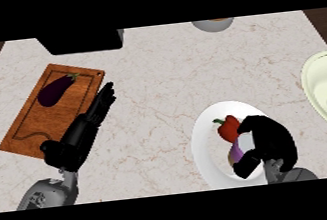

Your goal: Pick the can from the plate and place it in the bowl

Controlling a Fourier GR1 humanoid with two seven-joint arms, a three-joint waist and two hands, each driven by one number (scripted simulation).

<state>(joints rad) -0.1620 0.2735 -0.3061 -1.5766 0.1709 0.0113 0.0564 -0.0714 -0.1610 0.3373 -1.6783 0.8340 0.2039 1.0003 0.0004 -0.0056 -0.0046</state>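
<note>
Curling over the white plate (204, 148), my right hand (270, 141) wraps its fingers round the purplish can (237, 152) there; my left hand (87, 127) rests flat, fingers straight, beside the cutting board (31, 126).

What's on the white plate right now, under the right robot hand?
On the white plate a red pepper shows, and beside it a purplish object, probably the can. The right robot hand curls over it and hides most of it, so its label and full shape stay covered.

Eggplant (57, 89) on cutting board (31, 130); red pepper (229, 128).
</note>
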